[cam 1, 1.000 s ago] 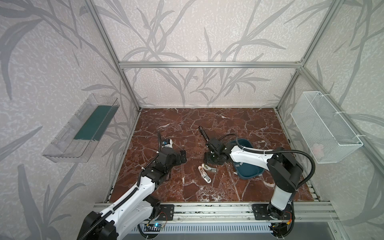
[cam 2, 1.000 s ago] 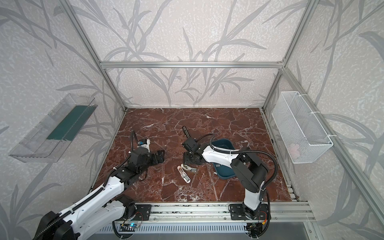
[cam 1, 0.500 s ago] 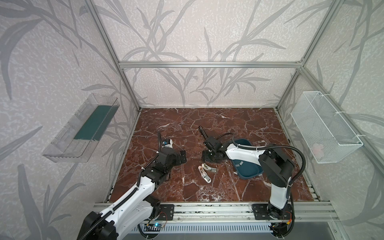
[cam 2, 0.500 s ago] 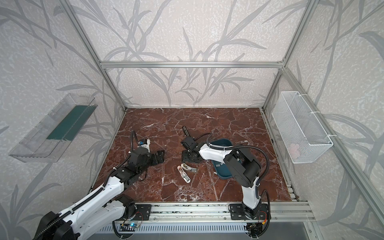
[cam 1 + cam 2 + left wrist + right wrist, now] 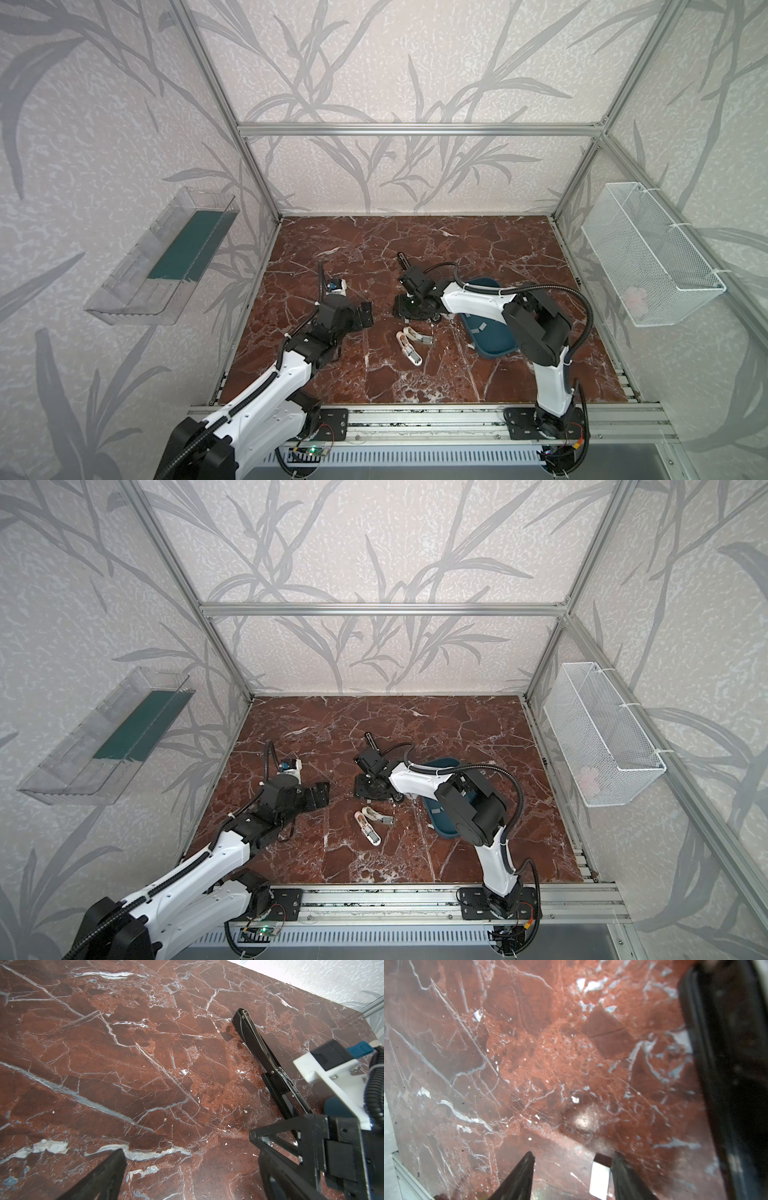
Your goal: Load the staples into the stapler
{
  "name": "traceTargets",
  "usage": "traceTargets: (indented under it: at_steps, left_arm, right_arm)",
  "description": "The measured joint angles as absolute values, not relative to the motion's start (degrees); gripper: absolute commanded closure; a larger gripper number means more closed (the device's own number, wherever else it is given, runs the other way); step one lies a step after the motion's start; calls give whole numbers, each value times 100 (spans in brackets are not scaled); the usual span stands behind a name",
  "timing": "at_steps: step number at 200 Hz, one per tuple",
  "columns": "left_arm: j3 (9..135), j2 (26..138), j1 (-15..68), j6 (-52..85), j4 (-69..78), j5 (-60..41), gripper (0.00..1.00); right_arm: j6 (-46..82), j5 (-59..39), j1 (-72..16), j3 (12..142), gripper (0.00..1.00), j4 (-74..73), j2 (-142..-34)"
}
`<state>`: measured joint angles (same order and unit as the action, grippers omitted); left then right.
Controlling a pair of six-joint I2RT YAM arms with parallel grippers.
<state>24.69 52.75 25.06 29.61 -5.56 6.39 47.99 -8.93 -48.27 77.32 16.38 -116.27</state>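
The black stapler (image 5: 404, 264) lies opened on the marble, its metal rail facing up in the left wrist view (image 5: 259, 1049). My right gripper (image 5: 405, 311) hangs low over the stapler's near end. In the right wrist view a bright staple strip (image 5: 600, 1178) rests against the inner face of one finger (image 5: 623, 1176). The other finger (image 5: 525, 1174) stands well apart from it, so this gripper (image 5: 574, 1167) is open. More staples (image 5: 480, 328) lie in the blue tray (image 5: 498, 351). My left gripper (image 5: 368, 316) is open and empty just left of the stapler, with bare marble between its fingers (image 5: 108, 1169).
Two small white-and-grey pieces (image 5: 409, 343) lie on the marble in front of the grippers. A clear shelf (image 5: 166, 257) hangs on the left wall and a white wire basket (image 5: 648, 253) on the right wall. The right arm's white camera mount (image 5: 324, 1076) is close to my left gripper.
The right arm's elbow has swung to the left while its gripper stayed by the stapler, its fingers drawing a little closer together. The left arm has not moved.
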Motion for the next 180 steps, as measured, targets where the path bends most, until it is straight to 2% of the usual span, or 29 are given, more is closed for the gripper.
traceTargets:
  at_steps: [79, 127, 180]
  left_arm:
    - [2469, 5271, 2506, 2952, -556, 639, 1]
    - [2469, 5258, 2506, 2947, -556, 720, 1]
    - [2403, 5100, 2418, 2930, -556, 1007, 1]
  right_arm:
    - [4381, -1046, -4912, 8630, 44, 2130, -12156]
    - [3461, -419, -4945, 9356, 44, 3291, -12186]
    - [2967, -119, -4952, 9400, 45, 4125, -12178]
